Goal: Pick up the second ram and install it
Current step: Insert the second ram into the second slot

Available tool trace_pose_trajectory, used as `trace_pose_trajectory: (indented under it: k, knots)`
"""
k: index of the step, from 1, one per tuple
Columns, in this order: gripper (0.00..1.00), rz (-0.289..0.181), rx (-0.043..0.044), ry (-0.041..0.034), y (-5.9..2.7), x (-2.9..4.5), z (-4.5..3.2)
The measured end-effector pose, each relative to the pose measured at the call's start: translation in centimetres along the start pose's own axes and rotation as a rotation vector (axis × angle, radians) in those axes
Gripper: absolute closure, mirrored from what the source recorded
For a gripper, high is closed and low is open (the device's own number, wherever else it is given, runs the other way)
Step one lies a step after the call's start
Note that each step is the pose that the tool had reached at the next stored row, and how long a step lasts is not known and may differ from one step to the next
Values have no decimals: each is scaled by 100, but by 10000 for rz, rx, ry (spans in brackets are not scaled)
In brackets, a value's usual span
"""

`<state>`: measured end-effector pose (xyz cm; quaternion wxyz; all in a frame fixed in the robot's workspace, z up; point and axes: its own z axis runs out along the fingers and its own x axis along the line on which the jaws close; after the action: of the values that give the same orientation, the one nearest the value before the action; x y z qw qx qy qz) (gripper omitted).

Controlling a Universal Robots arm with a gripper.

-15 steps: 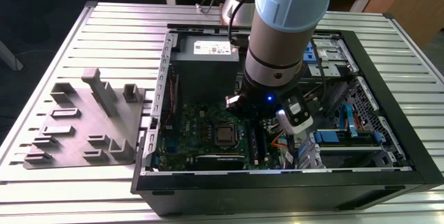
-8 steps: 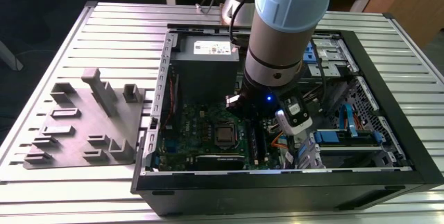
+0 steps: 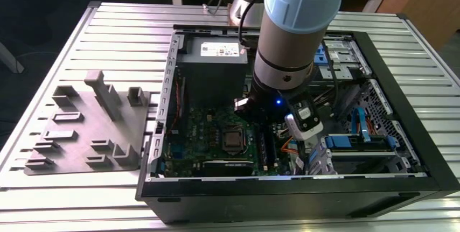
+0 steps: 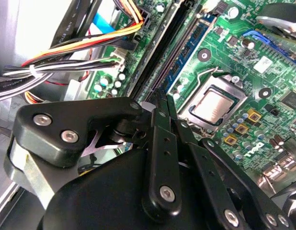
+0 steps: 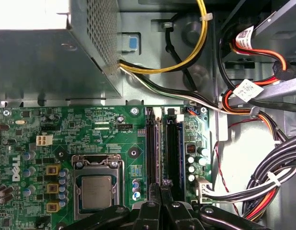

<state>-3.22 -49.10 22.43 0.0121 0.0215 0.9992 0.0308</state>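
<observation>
Presently, the open black metal computer case [image 3: 431, 151] holds the large green square motherboard [image 5: 114, 139], with the square silver processor socket [image 5: 96, 191] as landmark. The black jointed gripper [image 5: 161, 189] hangs just beside that socket, fingers drawn together with tips meeting over the long black memory slots [image 5: 172, 148]. The second ram [image 5: 159, 143], apparently the thin dark strip standing edge-up in the slot nearest the socket, is judged light, stiff and fragile, best taken by its long bare edges; whether the fingertips nip it cannot be told.
</observation>
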Motion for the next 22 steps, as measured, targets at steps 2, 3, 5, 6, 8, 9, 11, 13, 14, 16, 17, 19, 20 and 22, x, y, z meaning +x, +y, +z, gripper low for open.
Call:
trace_pose_trajectory:
  k: [2,3,5,6,8,9,11,13,14,16,17,19,20,22]
  knots:
    - [92,35,1,-2,0,0,0]
    - [92,50,1,-4,0,0,0]
    - [92,60,1,-4,0,0,0]
    - [92,61,2,-4,0,0,1]
    - [92,61,-3,-6,0,0,11]
    - [92,61,-2,-5,0,0,16]
    - [92,61,1,-4,-2,1,28]
    - [92,62,1,-4,-2,1,42]
    - [92,61,-1,-5,-3,2,51]
    - [92,61,1,-3,-3,5,66]
    - [92,61,1,-4,-3,7,73]
    - [92,61,2,-4,-4,8,76]
    - [92,61,3,-4,-4,8,76]
    - [92,61,3,-3,-4,8,77]
